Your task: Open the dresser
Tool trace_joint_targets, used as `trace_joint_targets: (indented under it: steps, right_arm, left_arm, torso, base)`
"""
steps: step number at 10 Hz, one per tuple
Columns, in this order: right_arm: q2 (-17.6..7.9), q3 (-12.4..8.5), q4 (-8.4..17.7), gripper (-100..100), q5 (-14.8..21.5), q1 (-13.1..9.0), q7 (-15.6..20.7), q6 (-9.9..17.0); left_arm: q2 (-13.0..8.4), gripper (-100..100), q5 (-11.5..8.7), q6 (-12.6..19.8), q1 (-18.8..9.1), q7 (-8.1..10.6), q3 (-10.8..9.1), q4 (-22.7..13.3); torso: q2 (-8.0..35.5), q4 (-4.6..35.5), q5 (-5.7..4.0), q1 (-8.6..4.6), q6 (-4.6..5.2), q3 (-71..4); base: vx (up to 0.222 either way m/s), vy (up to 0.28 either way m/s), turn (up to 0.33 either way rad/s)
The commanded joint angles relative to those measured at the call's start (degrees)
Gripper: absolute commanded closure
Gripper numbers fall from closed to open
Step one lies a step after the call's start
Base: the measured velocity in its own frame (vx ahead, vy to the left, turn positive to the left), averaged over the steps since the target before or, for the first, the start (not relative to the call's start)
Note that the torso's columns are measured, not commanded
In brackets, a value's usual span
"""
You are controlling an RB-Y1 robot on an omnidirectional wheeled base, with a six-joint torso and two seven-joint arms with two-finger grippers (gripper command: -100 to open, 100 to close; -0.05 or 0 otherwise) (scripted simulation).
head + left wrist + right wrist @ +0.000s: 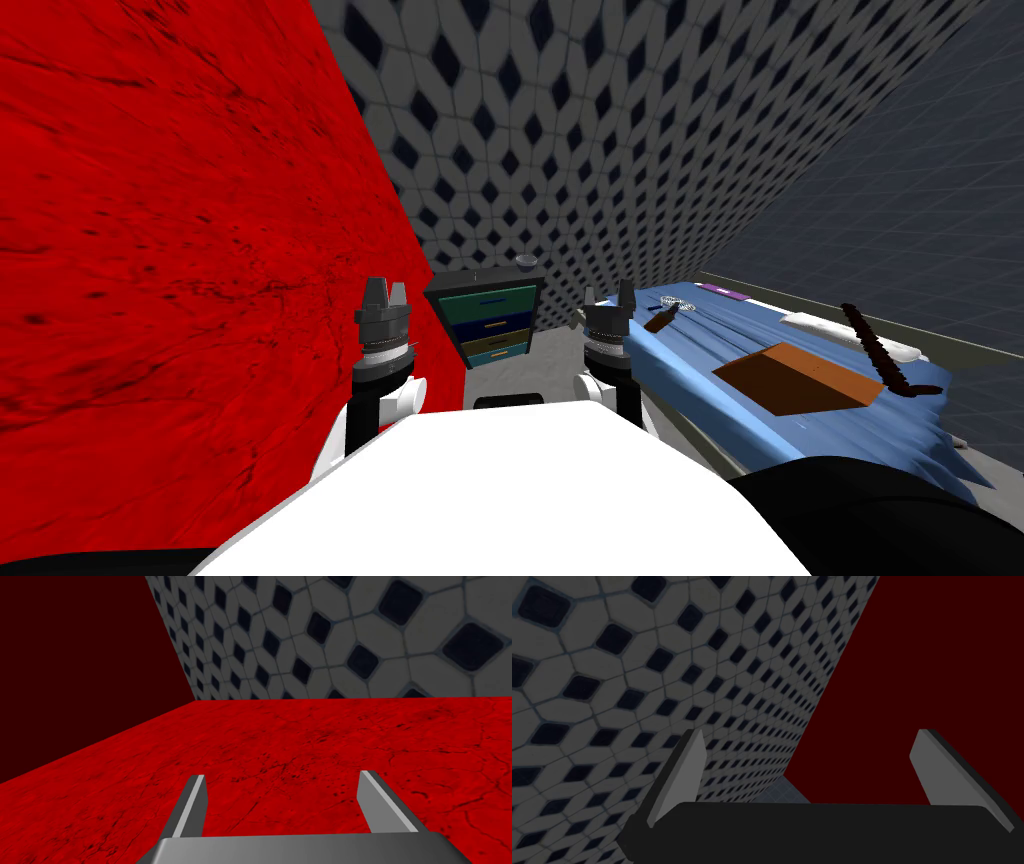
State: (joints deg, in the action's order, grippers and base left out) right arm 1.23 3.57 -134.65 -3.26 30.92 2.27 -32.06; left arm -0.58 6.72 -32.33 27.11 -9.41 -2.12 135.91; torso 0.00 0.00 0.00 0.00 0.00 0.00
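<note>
A small dark dresser (489, 318) stands ahead against the tiled wall, in the corner by the red wall. Its drawer fronts are green, blue, olive and teal, all flush and closed, and a small grey round thing (525, 262) sits on top. My left gripper (384, 292) is raised left of the dresser, well short of it, fingers open and empty (281, 803). My right gripper (610, 305) is raised to the dresser's right, beside the bed, open and empty (807, 776).
A red wall (180, 250) runs close along my left. A bed with a blue cover (780, 370) lies to the right, carrying a brown box (797, 378), a dark strap (875, 350) and small items. Grey floor (510, 375) lies between me and the dresser.
</note>
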Motion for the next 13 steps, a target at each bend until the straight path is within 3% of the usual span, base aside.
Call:
trace_joint_targets:
  steps: [1, 9, 10, 13]
  right_arm:
    - [0.0, 0.0, 0.0, 0, 0.0, 0.0, 0.0, 0.0]
    - [0.0, 0.0, 0.0, 0, 0.0, 0.0, 0.0, 0.0]
    - [0.0, 0.0, 0.0, 0, 0.0, 0.0, 0.0, 0.0]
    - [0.0, 0.0, 0.0, 0, 0.0, 0.0, 0.0, 0.0]
  left_arm:
    - [0.0, 0, 0.0, 0.0, 0.0, 0.00, 0.00, 0.0]
    - [0.0, 0, 0.0, 0.0, 0.0, 0.00, 0.00, 0.0]
    - [-1.7, -100, 0.0, 0.6, -0.1, -0.01, -0.01, -0.1]
    - [-4.7, -100, 0.0, 2.6, -0.2, -0.07, -0.06, -0.5]
  torso:
    - [2.3, 2.3, 0.00, 0.00, 0.00, -4.7]
    - [35.4, 35.4, 0.00, 0.00, 0.00, -70.7]
    - [39.6, 39.6, 0.00, 0.00, 0.00, -79.2]
    - [42.2, 42.2, -0.01, -0.04, 0.00, -84.5]
  base:
    - [0.000, 0.000, 0.000]
    - [0.000, 0.000, 0.000]
    - [0.013, -0.007, -0.002]
    - [0.026, -0.020, -0.004]
